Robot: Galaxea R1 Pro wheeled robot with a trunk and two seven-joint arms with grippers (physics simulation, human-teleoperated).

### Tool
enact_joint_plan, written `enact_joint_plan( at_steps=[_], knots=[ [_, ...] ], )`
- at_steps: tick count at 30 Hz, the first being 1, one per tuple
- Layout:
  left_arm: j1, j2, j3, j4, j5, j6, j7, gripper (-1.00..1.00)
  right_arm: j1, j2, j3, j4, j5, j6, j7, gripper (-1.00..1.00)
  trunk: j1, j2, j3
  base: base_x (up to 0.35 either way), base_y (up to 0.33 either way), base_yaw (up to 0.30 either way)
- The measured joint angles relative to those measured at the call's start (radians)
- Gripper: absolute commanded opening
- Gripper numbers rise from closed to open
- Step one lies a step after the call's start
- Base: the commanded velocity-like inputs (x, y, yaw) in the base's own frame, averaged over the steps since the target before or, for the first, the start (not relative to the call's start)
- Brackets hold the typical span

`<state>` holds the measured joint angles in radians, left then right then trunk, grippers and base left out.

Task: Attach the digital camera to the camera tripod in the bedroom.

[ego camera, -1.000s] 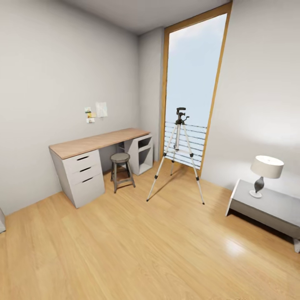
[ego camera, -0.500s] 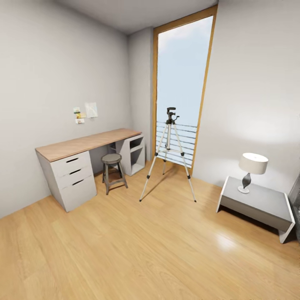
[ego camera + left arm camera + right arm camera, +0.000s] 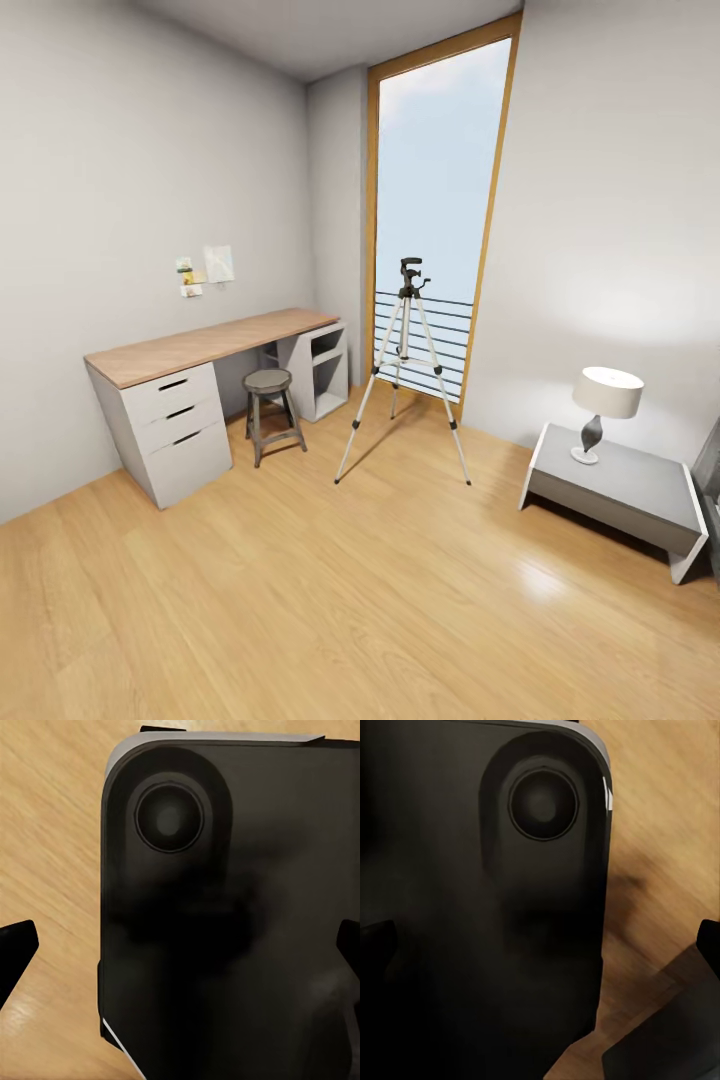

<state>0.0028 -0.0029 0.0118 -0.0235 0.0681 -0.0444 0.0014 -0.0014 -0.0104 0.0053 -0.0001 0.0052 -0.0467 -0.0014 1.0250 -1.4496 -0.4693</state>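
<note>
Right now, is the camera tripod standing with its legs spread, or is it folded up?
Spread and upright. The camera tripod stands on the wood floor before the tall window, its three silver legs splayed apart, black head on top.

Daylight pours in through the tall wood-framed window [image 3: 437, 220] at the far end, leaving the room bright and evenly lit. The pale wooden floor [image 3: 330, 590] carries a soft white glare patch near the low grey bedside table [image 3: 640, 500], on the right. Shadows are faint, darkest under the wood-topped grey desk [image 3: 200, 345]. Straight walls lean outward toward the edges, a wide-angle stretch. Both wrist views are dim and blurred, with dark soft-edged shapes close to the lens.
</note>
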Motion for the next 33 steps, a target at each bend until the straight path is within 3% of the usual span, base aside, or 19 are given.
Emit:
enact_joint_plan(
  at_steps=[33],
  knots=[
    [0.000,-0.001,0.000,0.000,0.000,0.000,0.000,1.00,0.000,0.000,0.000,0.000,0.002,-0.001,0.000,1.00,0.000,0.000,0.000,0.000,0.000,0.000]
  ],
)
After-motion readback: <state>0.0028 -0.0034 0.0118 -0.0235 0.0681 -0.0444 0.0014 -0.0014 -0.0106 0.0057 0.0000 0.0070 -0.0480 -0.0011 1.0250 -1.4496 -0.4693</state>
